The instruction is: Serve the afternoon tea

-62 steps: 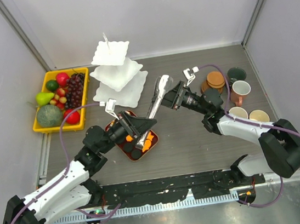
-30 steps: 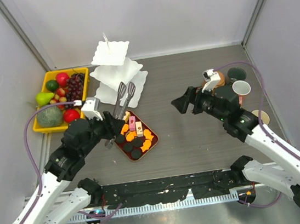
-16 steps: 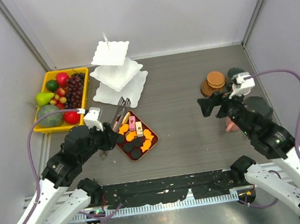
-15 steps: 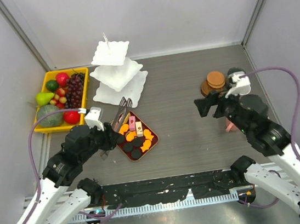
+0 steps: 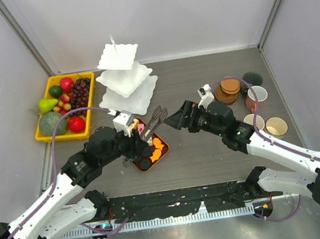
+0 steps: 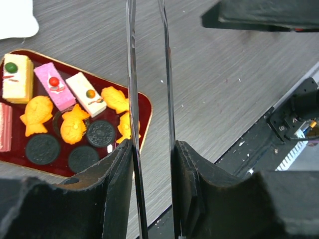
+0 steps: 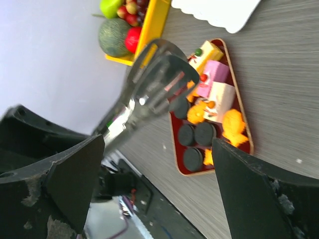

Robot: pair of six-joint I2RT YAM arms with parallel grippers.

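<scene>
The left gripper (image 6: 152,154) clamped the tongs (image 6: 130,74) above the pastry tray (image 6: 144,107), probably to lower their tips next; the right gripper (image 7: 158,141) gaped wide at three o'clock.

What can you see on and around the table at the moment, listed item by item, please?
Tiered stand: one, white, far side, left of centre.
Fruit tray: one, yellow, filled with mixed fruit, left of the stand.
Pastry tray: one, dark red, in front of the stand.
Pastries: several; orange, black round, pink and cream; on the pastry tray.
Coasters: small stack, brown, far right.
Mugs: four; dark green, pink, two beige; beside the coasters.
Tongs: one, metal, above the pastry tray.
Left gripper: one, black, shut on the tongs.
Right gripper: one, black, open, near the tong tips.
</scene>
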